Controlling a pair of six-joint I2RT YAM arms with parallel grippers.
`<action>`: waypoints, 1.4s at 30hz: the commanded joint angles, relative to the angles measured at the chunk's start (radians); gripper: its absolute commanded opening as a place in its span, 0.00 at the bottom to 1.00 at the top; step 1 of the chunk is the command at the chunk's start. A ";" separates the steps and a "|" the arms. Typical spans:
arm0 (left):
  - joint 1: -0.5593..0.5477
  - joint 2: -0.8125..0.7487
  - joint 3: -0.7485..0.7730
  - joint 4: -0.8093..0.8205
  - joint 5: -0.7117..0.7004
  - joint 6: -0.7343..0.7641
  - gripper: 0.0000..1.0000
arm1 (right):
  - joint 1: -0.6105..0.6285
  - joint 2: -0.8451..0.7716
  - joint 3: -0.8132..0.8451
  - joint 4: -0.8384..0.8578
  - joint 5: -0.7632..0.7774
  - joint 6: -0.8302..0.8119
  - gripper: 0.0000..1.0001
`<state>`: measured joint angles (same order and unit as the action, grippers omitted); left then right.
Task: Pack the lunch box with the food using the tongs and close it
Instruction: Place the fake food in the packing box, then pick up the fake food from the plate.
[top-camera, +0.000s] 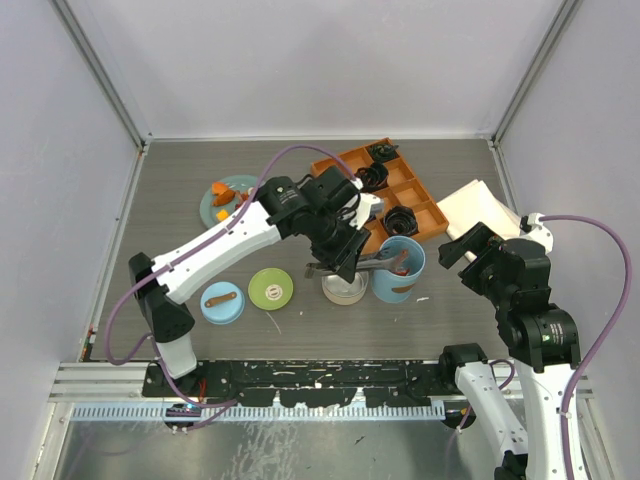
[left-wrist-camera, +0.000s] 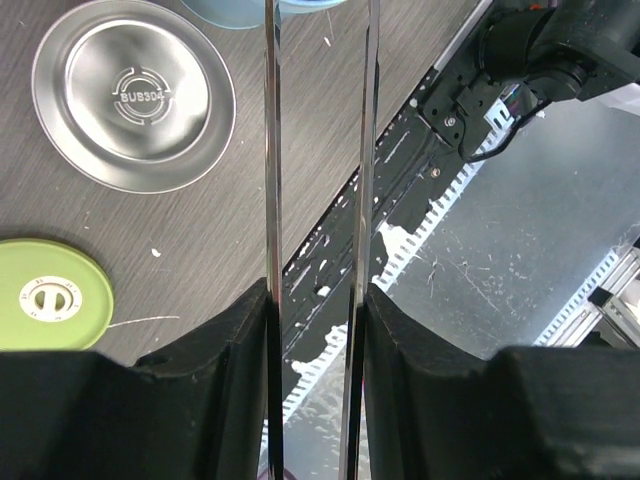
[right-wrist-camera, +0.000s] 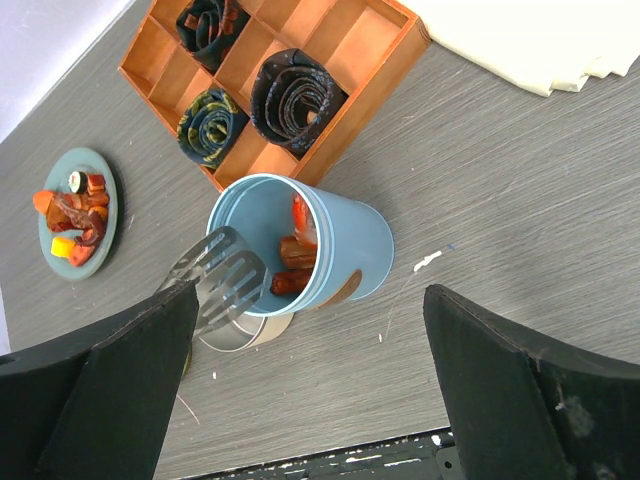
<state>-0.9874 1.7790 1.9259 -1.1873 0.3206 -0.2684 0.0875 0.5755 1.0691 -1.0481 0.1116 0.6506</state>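
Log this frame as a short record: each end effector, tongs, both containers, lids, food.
left end effector: shut on the tongs
tongs tips: at the blue cylinder rim
blue cylinder: open, food pieces inside
steel tin: open, empty
green lid, blue lid: both off, beside the tin
teal plate: holds remaining food
right end effector: open, holding nothing

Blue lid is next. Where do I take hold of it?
Probably the brown strap across the top of the blue lid, coming straight down. The lid lies flat on the table, so its thin rim offers little to pinch; the strap seems to stand proud. Close across its narrow width.
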 joint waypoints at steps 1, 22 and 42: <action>0.000 -0.069 0.065 0.015 -0.037 0.014 0.37 | -0.003 -0.011 0.008 0.033 0.014 0.003 1.00; 0.531 -0.420 -0.407 0.279 -0.070 -0.306 0.35 | -0.003 0.003 0.003 0.048 -0.006 0.006 1.00; 0.845 -0.380 -0.487 0.175 -0.276 -0.225 0.34 | -0.003 0.012 0.008 0.049 -0.009 0.008 1.00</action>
<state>-0.1699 1.3914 1.4429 -1.0145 0.1158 -0.5282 0.0875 0.5762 1.0672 -1.0477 0.1032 0.6510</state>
